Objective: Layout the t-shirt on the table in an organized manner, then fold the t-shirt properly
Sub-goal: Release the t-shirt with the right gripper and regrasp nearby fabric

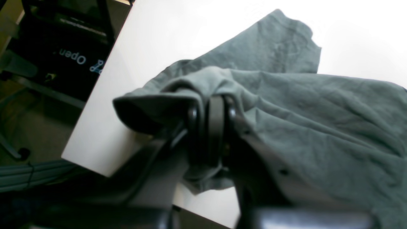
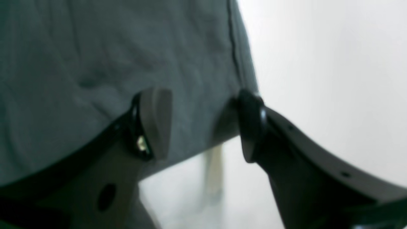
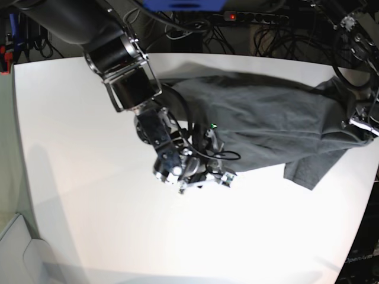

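T-shirt position: you have the t-shirt (image 3: 266,127) lying on the far right part of the table (image 3: 89,177), from mid-table out to the right edge.
Long axis: it runs left to right across your base view, slightly tilted, and the cloth is stretched and creased along that line.
Sleeve: in the base view one sleeve (image 3: 311,168) juts toward the near side, lying flat on the white top.
Left gripper: your left gripper (image 1: 211,111) is at the table's right edge, its fingers pressed together on a bunched fold of the t-shirt, which drapes over the fingertips.
Right gripper: your right gripper (image 2: 203,125) sits at the shirt's near-left corner with the fingers spread apart; one finger (image 2: 155,122) is over the cloth and the other is at the hem's corner, and the cloth is not pinched.
Hem edge: the wrist view shows a stitched seam running down the shirt's side to that corner.
Open room: you have wide bare tabletop to the left and on the near side of the shirt.
Tight edges: the right end is at the table edge, and the far edge is close to the cables (image 3: 249,29) behind.
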Tool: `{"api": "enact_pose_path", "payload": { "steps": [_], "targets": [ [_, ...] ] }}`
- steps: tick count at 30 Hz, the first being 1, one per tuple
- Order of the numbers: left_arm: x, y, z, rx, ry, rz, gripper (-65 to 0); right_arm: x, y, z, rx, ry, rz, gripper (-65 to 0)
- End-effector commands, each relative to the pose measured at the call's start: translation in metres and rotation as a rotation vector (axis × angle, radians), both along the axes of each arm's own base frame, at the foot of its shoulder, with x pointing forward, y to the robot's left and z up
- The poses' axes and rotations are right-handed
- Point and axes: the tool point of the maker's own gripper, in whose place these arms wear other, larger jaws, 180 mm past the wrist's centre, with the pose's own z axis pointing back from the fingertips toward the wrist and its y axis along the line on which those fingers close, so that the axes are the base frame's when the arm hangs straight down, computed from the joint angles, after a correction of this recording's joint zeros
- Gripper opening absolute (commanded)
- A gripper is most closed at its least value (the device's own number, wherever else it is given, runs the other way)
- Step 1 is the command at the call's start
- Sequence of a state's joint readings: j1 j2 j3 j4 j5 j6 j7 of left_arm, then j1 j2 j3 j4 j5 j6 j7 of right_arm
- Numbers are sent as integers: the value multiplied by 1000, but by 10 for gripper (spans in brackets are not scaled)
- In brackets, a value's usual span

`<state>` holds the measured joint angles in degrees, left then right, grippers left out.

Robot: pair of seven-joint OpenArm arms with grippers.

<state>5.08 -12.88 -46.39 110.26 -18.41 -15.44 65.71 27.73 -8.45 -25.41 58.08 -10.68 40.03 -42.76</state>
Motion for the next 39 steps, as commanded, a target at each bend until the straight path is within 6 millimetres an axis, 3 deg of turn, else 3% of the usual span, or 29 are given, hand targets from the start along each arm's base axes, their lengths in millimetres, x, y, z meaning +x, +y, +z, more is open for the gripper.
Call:
{"api": "enact_pose_path", "payload": {
  "steps": [1,13,22,28,39],
  "targets": [
    [6,5,16,32,-51,0,-648,13,9,19,37,-47,4,-309],
    [5,6,16,35,-48,2,-648,34,10,43,43,-106,6,-309],
    [5,6,15,34,-45,3,-648,38,7,45,101,-109,-27,-309],
    [4,6,13,33,-39,3,-648,31,-3,13,82,-15,-51,-309],
    [4,6,13,32,-41,5,-648,31,2,14,123,-28,-46,-320]
  ]
}}
